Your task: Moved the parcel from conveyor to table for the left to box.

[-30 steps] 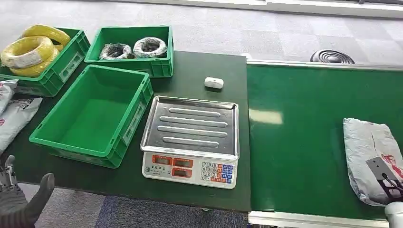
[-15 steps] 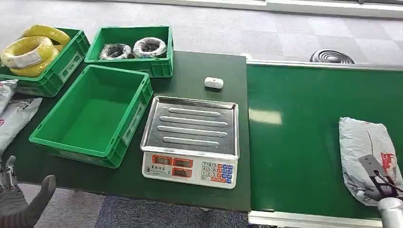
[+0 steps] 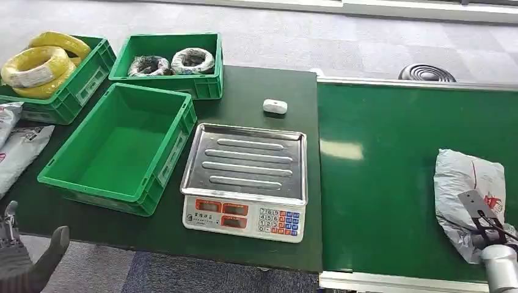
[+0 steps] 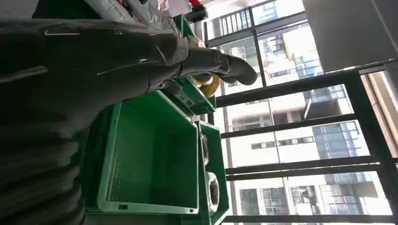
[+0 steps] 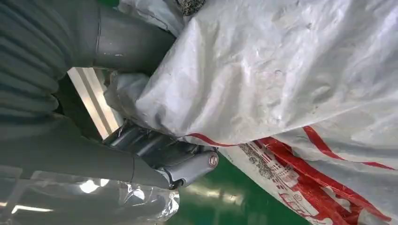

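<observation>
My right hand (image 3: 488,231) sits at the near right corner of the conveyor (image 3: 391,177), on the parcel (image 3: 467,195). In the right wrist view my thumb (image 5: 126,40) lies over the top of the parcel (image 5: 291,84) and my fingers (image 5: 159,157) curl underneath, so the hand (image 5: 94,117) grips the grey bag with its crumpled edge between them.

Against a second ago, the parcel has shifted a little toward the scale and bunched up; its far edge now looks humped, not flat, and the red print sits higher. My right hand has moved in with it, further from the right edge of the picture. The bag is on the belt, well apart from the table (image 3: 256,91).

My left hand (image 3: 24,262) hangs low at the near left corner, below the table edge, holding nothing. Thumb and fingers are apart in the head view, and in the left wrist view the fingers (image 4: 220,65) are stretched out straight. It has barely moved since the earlier frame.

No change in the rest: empty green crate (image 3: 119,149) beside the scale (image 3: 247,180), crate of yellow coils (image 3: 46,64), crate of wrapped coils (image 3: 171,61), small white item (image 3: 275,106), grey bags (image 3: 18,146) at the left edge.
</observation>
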